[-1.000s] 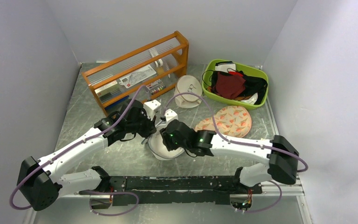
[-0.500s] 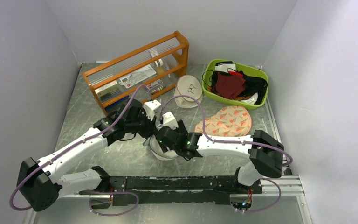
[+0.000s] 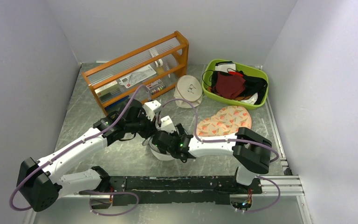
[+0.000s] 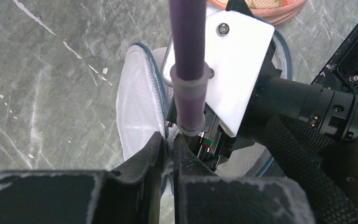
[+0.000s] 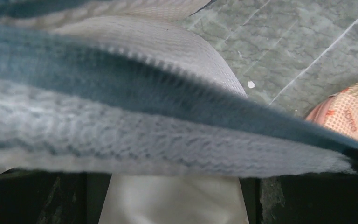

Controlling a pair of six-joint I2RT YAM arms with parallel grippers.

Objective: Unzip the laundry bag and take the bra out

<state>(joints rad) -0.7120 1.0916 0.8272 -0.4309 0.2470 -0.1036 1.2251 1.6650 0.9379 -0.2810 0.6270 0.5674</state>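
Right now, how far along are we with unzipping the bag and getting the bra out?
Done: both arms are at the laundry bag. In hand: the left claw pinches its mesh by the dark rim; the right claw is pressed against that rim, grip unclear. Remaining: I can't see an opened zip, and no bra shows at the bag. A dark red garment lies in the green bin, origin unknown.
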